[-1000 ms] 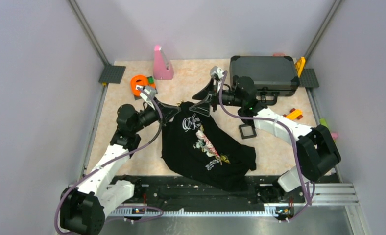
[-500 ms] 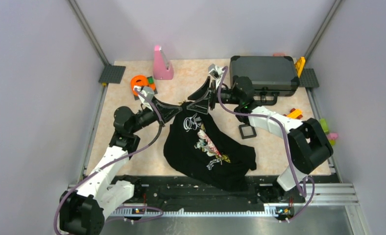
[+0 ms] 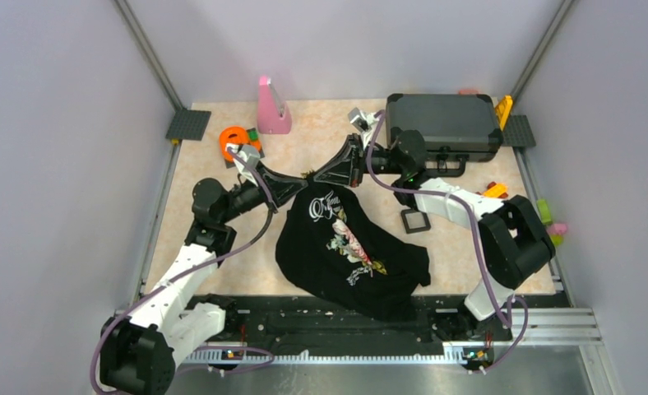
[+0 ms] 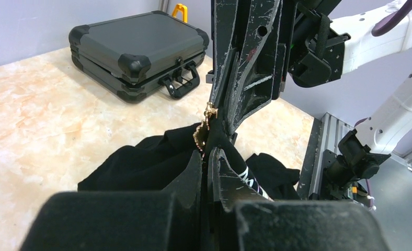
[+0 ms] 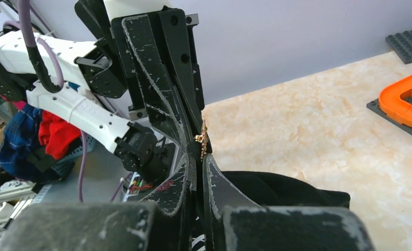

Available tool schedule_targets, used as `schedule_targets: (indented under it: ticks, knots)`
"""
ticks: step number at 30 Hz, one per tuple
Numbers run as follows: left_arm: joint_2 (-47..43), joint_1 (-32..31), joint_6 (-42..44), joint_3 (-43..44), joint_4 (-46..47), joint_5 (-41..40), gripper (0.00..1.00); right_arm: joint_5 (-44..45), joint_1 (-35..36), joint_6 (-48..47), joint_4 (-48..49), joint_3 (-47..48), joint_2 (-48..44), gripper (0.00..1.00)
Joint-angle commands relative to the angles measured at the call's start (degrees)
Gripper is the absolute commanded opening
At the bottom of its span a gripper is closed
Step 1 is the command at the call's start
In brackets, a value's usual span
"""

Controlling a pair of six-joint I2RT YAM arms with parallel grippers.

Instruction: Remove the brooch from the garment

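The garment (image 3: 349,251), a black T-shirt with white script and a floral print, lies crumpled mid-table with its collar end lifted. My left gripper (image 3: 300,182) is shut on that raised black cloth; its tips (image 4: 210,152) pinch the fold. The brooch (image 4: 206,124), a tiny gold ornament, sits on the cloth just beyond those tips. My right gripper (image 3: 321,175) meets the left one tip to tip and is shut on the brooch (image 5: 201,139), which shows at its tips (image 5: 199,156). In the top view the brooch is a small gold speck at the gripper tips.
A dark grey hard case (image 3: 444,123) stands at the back right, close behind the right arm. A pink wedge (image 3: 271,107) and an orange ring (image 3: 237,141) are at the back left. A small black square frame (image 3: 415,220) lies right of the shirt, orange bricks (image 3: 493,192) farther right.
My right gripper, open a second ago, has moved slightly left against the left gripper's tips and shut. The left gripper has kept its hold on the cloth.
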Motion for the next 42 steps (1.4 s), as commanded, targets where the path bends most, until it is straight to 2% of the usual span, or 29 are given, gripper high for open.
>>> schedule_targets:
  ticks: [1,2,3,7,11,18,21,25,29,31,34,37,40,41,42]
  knots:
    - [0.3,-0.3,-2.6,0.9,1.4,-0.7,0.17,-4.6,0.0,-0.7,0.2,3.8,-0.3,0.00]
    - [-0.2,-0.3,-3.4,0.5,0.9,-0.5,0.26,-5.7,-0.3,-1.5,-1.9,4.5,-0.1,0.00]
    - [-1.0,-0.3,-4.6,-0.2,0.8,-0.5,0.30,-6.8,-0.6,-2.4,-3.9,5.2,-0.1,0.00]
    - [-4.0,-0.3,-8.6,-3.9,3.7,0.5,0.35,-7.8,-1.1,-9.3,-13.7,4.4,-3.1,0.00]
    - [-6.7,-0.3,-8.7,-4.5,2.7,2.2,0.36,-7.2,-1.0,-15.1,-20.9,2.0,-7.7,0.00]
    - [-8.2,-0.3,-6.9,-1.8,0.6,6.1,0.27,-9.0,-0.3,-20.9,-30.5,2.4,-12.2,0.00]
    - [-5.9,-0.3,-7.4,0.0,0.8,9.5,0.28,-8.9,0.8,-25.0,-36.6,4.4,-12.8,0.00]
    - [-1.8,-0.5,-12.0,0.4,8.7,15.7,0.32,-8.1,1.9,-28.8,-43.8,8.0,-11.9,0.00]
    - [-0.8,-1.3,-11.7,0.8,9.0,16.0,0.34,-7.8,3.1,-30.7,-46.6,9.7,-11.5,0.00]
    - [-0.7,-1.8,-10.9,1.0,8.2,15.9,0.32,-7.6,3.5,-31.1,-47.1,10.0,-11.4,0.00]
    - [-0.4,-2.4,-10.4,1.3,7.6,15.7,0.20,-7.2,3.9,-31.9,-48.2,10.6,-11.2,0.00]
    - [-0.1,-2.9,-9.6,1.7,6.2,15.1,0.00,-7.0,4.3,-32.1,-48.7,10.7,-11.0,0.00]
    - [0.0,-3.5,-7.1,2.4,3.0,14.2,0.00,-6.4,4.6,-32.3,-48.8,10.9,-11.1,0.00]
    - [-0.4,-3.6,-5.9,2.5,1.5,13.1,0.00,-5.7,4.6,-32.3,-49.1,10.8,-11.1,0.09]
    - [-1.3,-3.6,-4.6,2.6,-0.8,11.1,0.00,-4.4,4.6,-32.3,-49.5,10.5,-11.3,0.24]
